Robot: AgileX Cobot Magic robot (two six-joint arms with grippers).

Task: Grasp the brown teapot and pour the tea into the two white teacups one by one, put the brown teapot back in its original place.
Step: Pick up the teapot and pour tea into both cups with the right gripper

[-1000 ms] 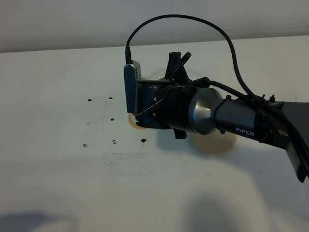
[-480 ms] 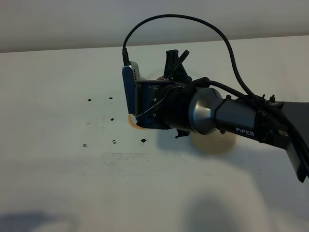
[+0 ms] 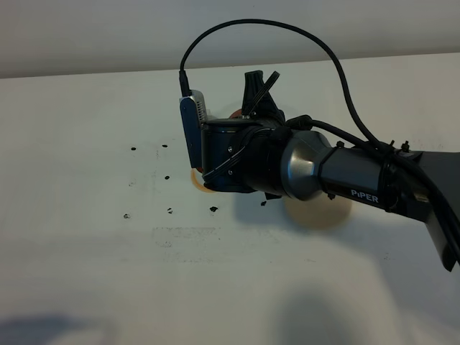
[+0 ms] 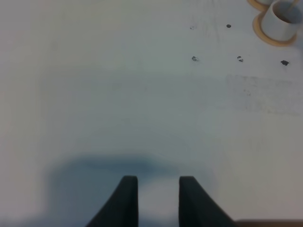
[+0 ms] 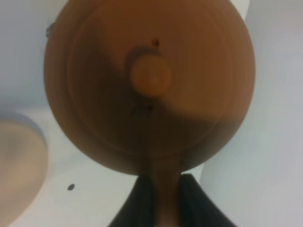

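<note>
We see the right gripper clamped on the loop handle of the brown teapot, whose knobbed lid faces the wrist camera. From the high camera, the right arm reaches across the middle of the white surface and hides almost all of the pot. The pale-beige coaster shows partly from under the arm. The left gripper hangs over the surface, fingers drawn close on nothing, well apart from a white teacup standing on an orange-tan disc.
</note>
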